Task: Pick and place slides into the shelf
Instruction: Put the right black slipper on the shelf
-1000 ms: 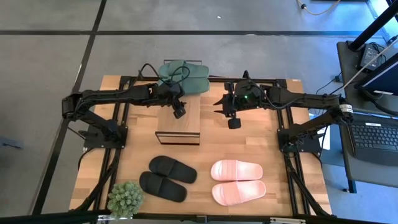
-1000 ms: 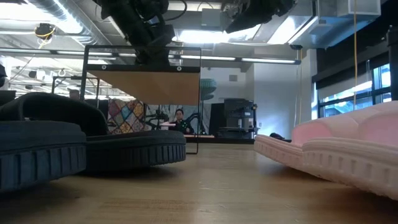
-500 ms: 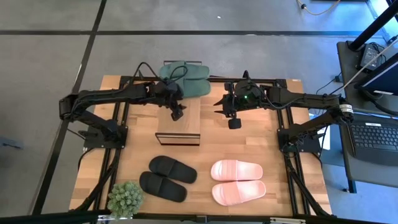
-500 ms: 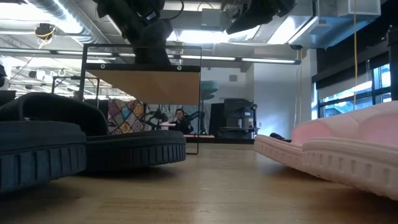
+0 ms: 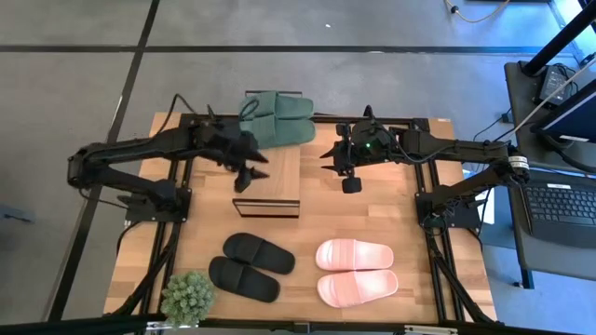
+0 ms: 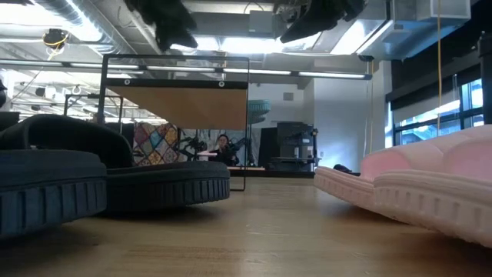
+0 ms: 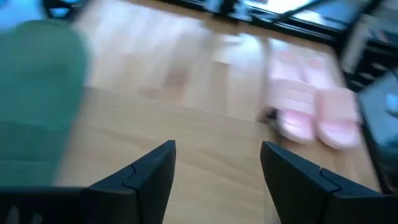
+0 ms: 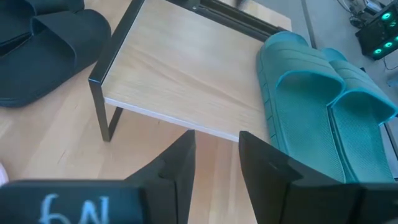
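Pulled back toward its own side, the left hand now hangs over the shelf's near-left corner, fingers spread apart and holding nothing. The right hand waits above the tabletop just right of the shelf, fingers slightly parted, empty. Two dark green slides lie side by side on the shelf's far end. Two black slides and two pale pink slides rest on the tabletop, with one potted plant at the near-left corner.

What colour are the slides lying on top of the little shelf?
Dark green slides; the right wrist view shows them best.
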Available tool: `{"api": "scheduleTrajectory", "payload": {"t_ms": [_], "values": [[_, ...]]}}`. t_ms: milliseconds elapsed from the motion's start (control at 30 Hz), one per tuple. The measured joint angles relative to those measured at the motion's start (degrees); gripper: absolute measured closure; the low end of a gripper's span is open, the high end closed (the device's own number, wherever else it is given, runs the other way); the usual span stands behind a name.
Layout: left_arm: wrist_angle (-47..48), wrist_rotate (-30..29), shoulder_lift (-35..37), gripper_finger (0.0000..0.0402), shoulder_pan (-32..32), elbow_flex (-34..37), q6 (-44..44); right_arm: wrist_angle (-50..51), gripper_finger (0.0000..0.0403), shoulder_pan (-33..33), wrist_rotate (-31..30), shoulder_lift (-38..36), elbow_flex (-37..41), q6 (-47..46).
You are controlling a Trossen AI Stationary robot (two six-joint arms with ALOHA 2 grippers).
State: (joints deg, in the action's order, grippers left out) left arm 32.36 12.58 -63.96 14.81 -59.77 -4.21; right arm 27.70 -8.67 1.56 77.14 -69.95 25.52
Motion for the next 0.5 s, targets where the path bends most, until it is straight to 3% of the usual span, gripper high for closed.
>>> {"api": "scheduleTrajectory", "payload": {"t_ms": [200, 500], "values": [[0.97, -3.03, 1.15, 0.0174, -10.04, 0.00, -1.48, 0.18, 0.0278, -0.04, 0.00, 0.00, 0.00, 0.00], [3.24, -3.39, 1.13, 0.0174, -19.16, 0.00, -26.11, 3.87, 0.0278, 0.04, 0.00, 0.00, 0.00, -2.71]]}}
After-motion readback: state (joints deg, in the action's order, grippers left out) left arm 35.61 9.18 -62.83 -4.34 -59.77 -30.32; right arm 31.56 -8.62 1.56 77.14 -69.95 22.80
